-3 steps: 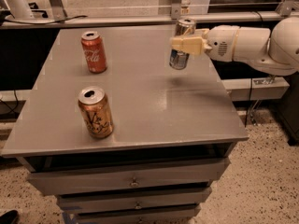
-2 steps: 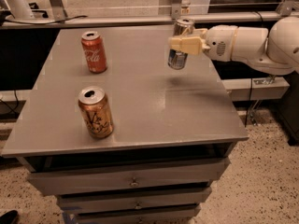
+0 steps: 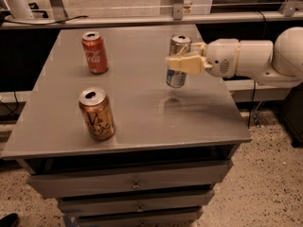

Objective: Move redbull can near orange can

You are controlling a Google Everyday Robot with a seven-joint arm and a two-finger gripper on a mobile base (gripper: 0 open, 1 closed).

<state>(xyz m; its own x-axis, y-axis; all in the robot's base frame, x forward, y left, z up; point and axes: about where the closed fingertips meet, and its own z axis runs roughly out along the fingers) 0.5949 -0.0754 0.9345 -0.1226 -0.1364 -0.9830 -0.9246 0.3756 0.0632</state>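
Observation:
The redbull can [image 3: 177, 77], slim and silver with blue patches, is held upright a little above the table's right half; its shadow lies on the surface just below it. My gripper [image 3: 179, 63] reaches in from the right on a white arm and is shut on the can's middle, with one cream finger [image 3: 185, 64] across its front. The orange can [image 3: 97, 113], copper with black lettering and a silver top, stands upright near the table's front left, well to the left of and nearer than the held can.
A red Coca-Cola can [image 3: 94, 52] stands at the back left of the grey table [image 3: 142, 122]. The table's right edge is just below the arm. Drawers sit under the front edge. A rail runs behind the table.
My gripper has carried the redbull can a little to the left and toward the front of the table. The orange can and the red can have not moved.

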